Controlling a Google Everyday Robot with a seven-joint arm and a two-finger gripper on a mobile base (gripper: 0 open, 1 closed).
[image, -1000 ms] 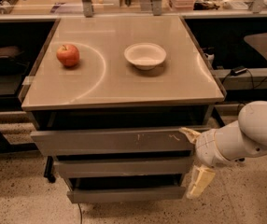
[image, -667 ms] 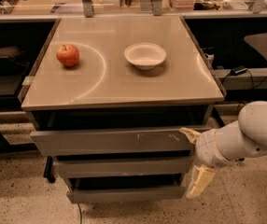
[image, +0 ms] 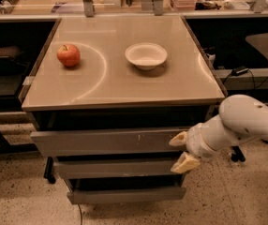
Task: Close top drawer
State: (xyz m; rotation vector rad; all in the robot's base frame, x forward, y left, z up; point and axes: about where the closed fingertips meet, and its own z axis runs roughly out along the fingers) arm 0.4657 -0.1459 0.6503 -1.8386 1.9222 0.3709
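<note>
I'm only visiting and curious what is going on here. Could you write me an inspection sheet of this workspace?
Surface: glossy tan tabletop.
Job's things: top drawer stands partly out.
Clutter: red apple, white bowl.
Grippers: tool open, at the top drawer front's right end.
Cables: black plug and cable on the right.
Surroundings: cluttered bench behind, speckled floor.

The arm (image: pixel 251 121) is smooth, rounded white casing narrowing to an end effector (image: pixel 182 151), low at right, with two pale-yellow wedge-shaped fingers (image: pixel 185 163).
</note>
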